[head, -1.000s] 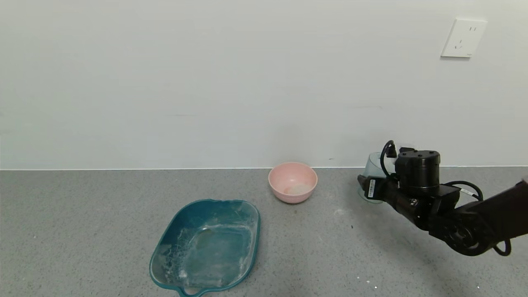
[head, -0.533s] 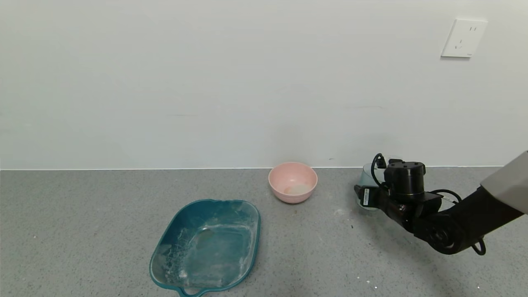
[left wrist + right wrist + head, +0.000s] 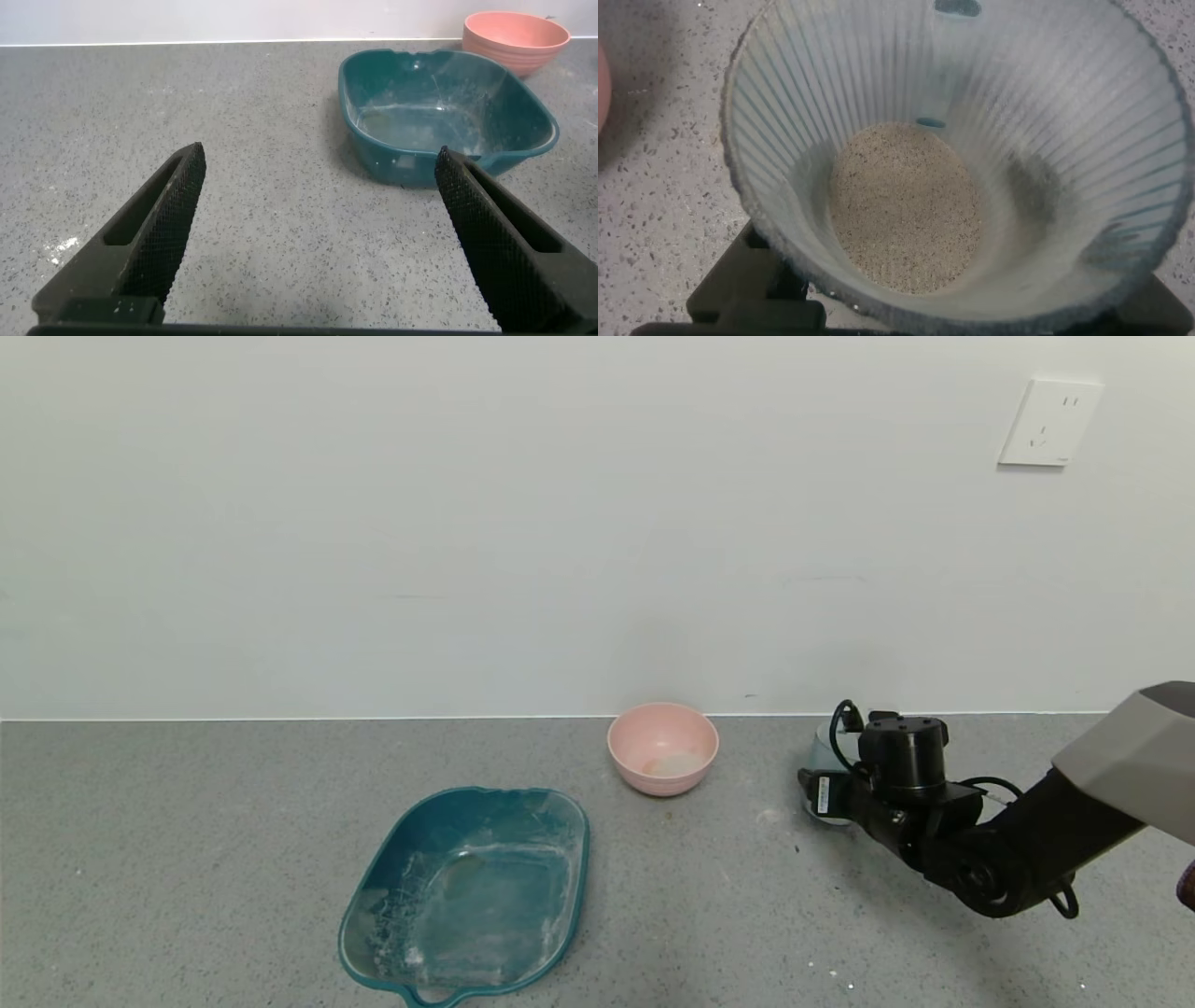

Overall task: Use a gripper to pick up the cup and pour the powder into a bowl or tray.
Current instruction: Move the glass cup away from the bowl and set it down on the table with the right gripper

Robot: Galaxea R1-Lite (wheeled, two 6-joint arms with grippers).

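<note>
My right gripper (image 3: 830,777) is shut on the cup (image 3: 825,748), a clear ribbed tumbler low over the grey counter, to the right of the pale pink bowl (image 3: 663,747). In the right wrist view the cup (image 3: 962,140) fills the picture, with a round pale beige grainy patch of powder (image 3: 906,210) at its bottom; a dark finger (image 3: 752,285) shows below its rim. The bowl holds a little whitish powder (image 3: 674,765). My left gripper (image 3: 318,157) is open and empty, raised over bare counter, and does not show in the head view.
A teal rectangular tray (image 3: 579,831) smeared with powder lies front left of the bowl; it also shows in the left wrist view (image 3: 374,159), with the bowl (image 3: 516,37) behind it. A white wall with a socket (image 3: 1048,422) closes the back.
My right gripper has moved down and slightly left and away with the cup, from raised above the counter to low over it. The bowl and tray have not moved.
</note>
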